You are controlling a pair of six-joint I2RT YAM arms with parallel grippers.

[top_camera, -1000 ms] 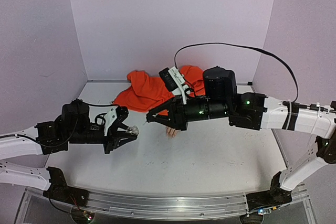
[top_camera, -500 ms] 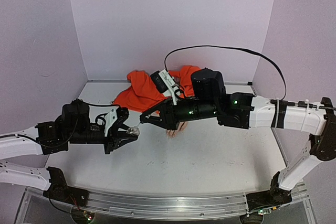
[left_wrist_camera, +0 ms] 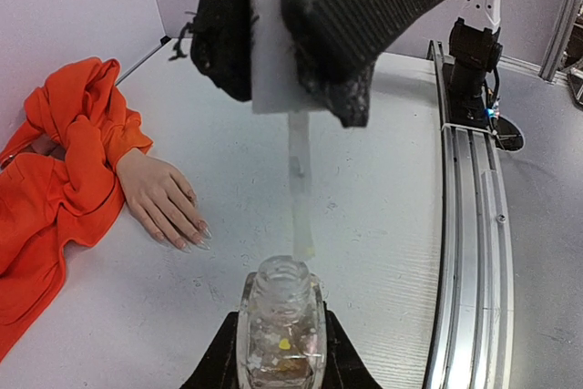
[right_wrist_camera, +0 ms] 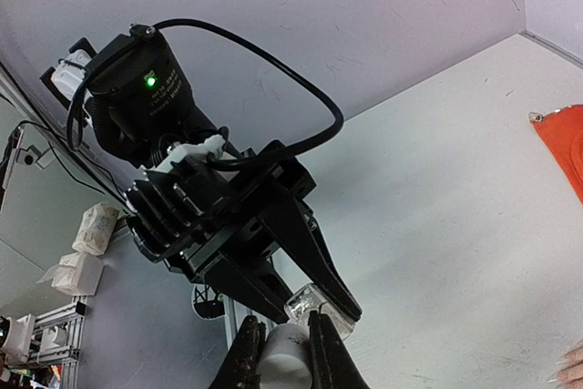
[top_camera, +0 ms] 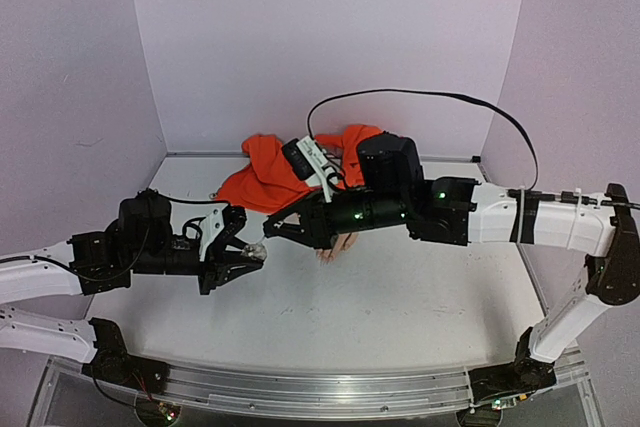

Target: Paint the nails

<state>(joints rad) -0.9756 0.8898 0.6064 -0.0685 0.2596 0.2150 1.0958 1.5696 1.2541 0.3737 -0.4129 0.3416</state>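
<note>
My left gripper [top_camera: 248,253] is shut on a small clear glass bottle [left_wrist_camera: 281,321], held upright with its mouth uncapped. Just right of it, my right gripper [top_camera: 276,230] is shut on a white cap [right_wrist_camera: 284,363] with a thin brush stem [left_wrist_camera: 299,179]. The brush tip sits at the bottle's mouth. The flesh-coloured mannequin hand [left_wrist_camera: 162,199] lies flat on the table, and its pale glossy nails [left_wrist_camera: 195,241] point toward the bottle. An orange sleeve [left_wrist_camera: 55,179] covers its wrist. In the top view my right arm hides most of the hand [top_camera: 334,246].
The orange fabric [top_camera: 272,175] is bunched up at the back of the white table [top_camera: 400,307]. Purple walls close off the back and both sides. A metal rail [left_wrist_camera: 469,225] runs along the near edge.
My right arm has swung left with the cap, bringing the brush to the mouth of the bottle. My left arm and the bottle have not moved.
</note>
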